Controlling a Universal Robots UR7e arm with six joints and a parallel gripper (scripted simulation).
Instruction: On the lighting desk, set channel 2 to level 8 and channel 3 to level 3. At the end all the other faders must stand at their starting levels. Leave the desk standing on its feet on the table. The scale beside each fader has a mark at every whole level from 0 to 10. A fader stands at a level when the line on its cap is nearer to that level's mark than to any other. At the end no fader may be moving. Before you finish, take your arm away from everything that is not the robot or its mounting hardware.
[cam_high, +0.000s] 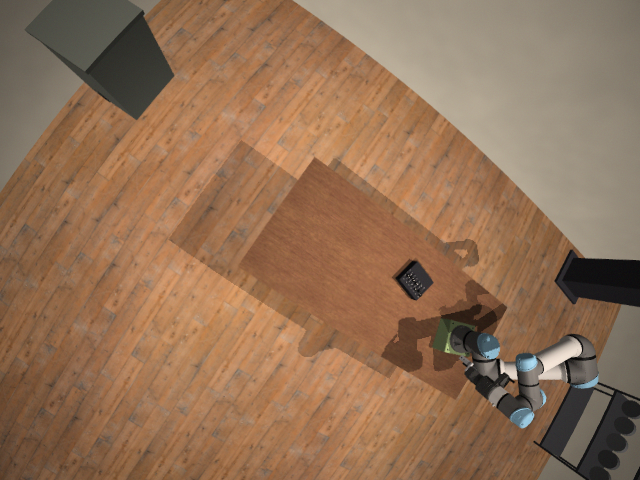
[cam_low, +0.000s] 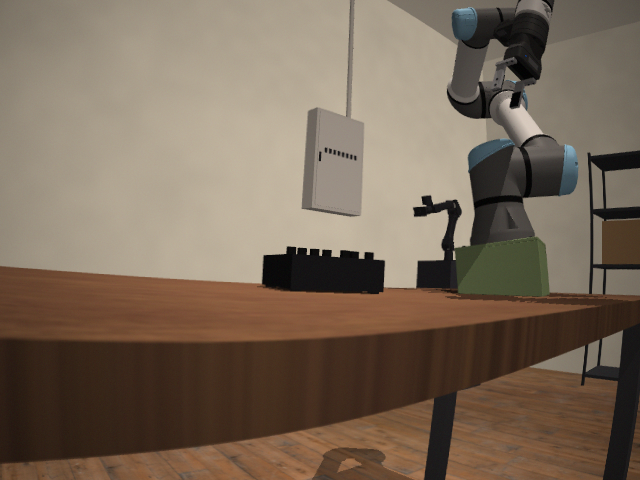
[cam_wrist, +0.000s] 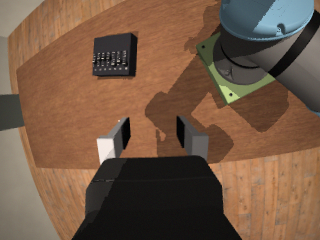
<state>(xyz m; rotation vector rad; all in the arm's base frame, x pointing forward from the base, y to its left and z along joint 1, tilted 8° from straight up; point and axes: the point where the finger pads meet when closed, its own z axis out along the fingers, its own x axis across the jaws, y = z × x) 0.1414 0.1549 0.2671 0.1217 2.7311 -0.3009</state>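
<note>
The lighting desk (cam_high: 415, 277) is a small black box with a row of several faders. It stands on its feet on the wooden table (cam_high: 356, 268), near the arm's end. It also shows in the side view (cam_low: 323, 271) and in the wrist view (cam_wrist: 115, 55). The fader caps stick up along its top; their levels are too small to read. My gripper (cam_wrist: 153, 126) is open and empty. It hangs high above the table, far from the desk, near the arm's own base (cam_low: 502, 266); it also shows in the side view (cam_low: 509, 85).
The arm stands on a green block (cam_high: 450, 335) at the middle of the table's short end. A black shelf rack (cam_high: 594, 434) stands beside the table there. A grey cabinet (cam_low: 332, 161) hangs on the far wall. A small black robot arm (cam_low: 439, 242) sits behind the desk.
</note>
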